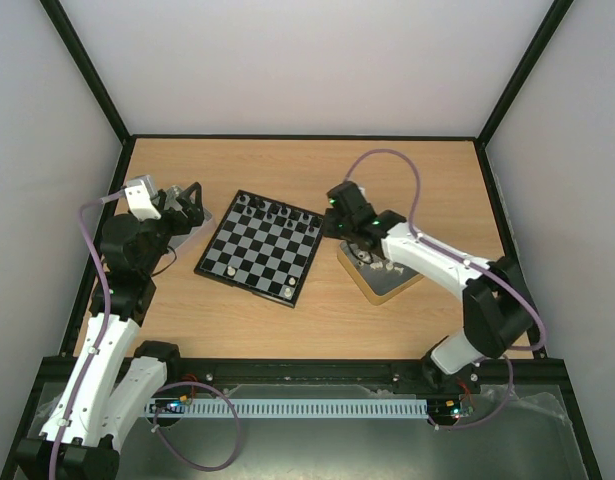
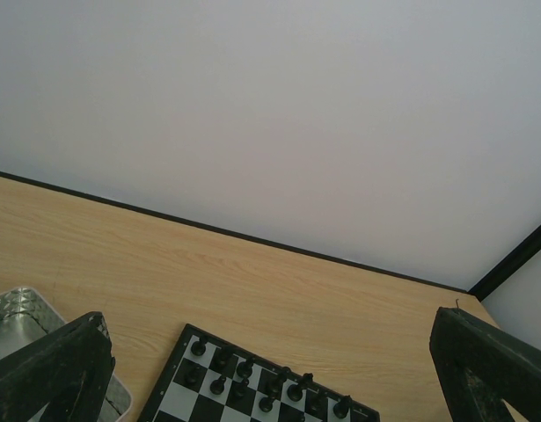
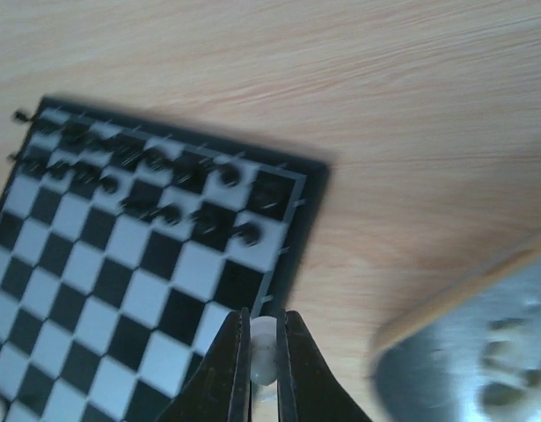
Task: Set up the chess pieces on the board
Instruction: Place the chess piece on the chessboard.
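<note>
The wooden worktop (image 1: 317, 170) is taking up most of the top view. The board (image 1: 257, 250) is sitting on it at an angle, just left of centre. A silver tray (image 1: 392, 283) with a wood-coloured rim is lying to the right of the board, near it but not touching. It's holding some pale bits I can't make out. A second silver tray (image 2: 15, 312) is peeking in at the lower left of the left wrist view.

The left fingers (image 2: 54, 369) are hanging spread as wide as they go at the left side of the top view, gripping nothing. The right fingers (image 3: 230, 374) are pinching tight on one white chess piece (image 3: 263, 347). That's showing at the bottom centre of the right wrist view, right by the board's edge.

Black chess pieces (image 1: 272, 210) are lining the board's upper edge in two rough rows. A couple of white ones (image 1: 232, 268) are standing along its lower edge.
</note>
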Motion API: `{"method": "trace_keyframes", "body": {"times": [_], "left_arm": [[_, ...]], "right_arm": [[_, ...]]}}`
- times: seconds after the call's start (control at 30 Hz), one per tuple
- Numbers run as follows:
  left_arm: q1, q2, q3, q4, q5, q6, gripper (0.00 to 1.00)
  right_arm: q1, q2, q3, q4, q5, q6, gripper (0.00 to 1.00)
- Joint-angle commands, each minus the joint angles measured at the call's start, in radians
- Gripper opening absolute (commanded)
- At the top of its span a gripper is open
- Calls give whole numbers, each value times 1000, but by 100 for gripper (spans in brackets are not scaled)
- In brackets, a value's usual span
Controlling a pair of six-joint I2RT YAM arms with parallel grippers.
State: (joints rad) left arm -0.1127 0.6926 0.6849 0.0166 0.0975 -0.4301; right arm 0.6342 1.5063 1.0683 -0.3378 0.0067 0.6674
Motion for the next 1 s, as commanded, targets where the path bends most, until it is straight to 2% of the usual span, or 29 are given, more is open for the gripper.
{"method": "trace_keyframes", "body": {"times": [0.0, 0.43, 0.97], "left_arm": [[5, -9, -14, 22, 7, 1, 99], [5, -16, -14, 13, -1, 4, 100], [5, -14, -15, 13, -1, 2, 99]], "right_arm": [[121, 92, 84, -8, -15, 31, 4], [351, 338, 249, -59, -38, -12, 5], [396, 412, 284, -183, 38, -29, 6]]}}
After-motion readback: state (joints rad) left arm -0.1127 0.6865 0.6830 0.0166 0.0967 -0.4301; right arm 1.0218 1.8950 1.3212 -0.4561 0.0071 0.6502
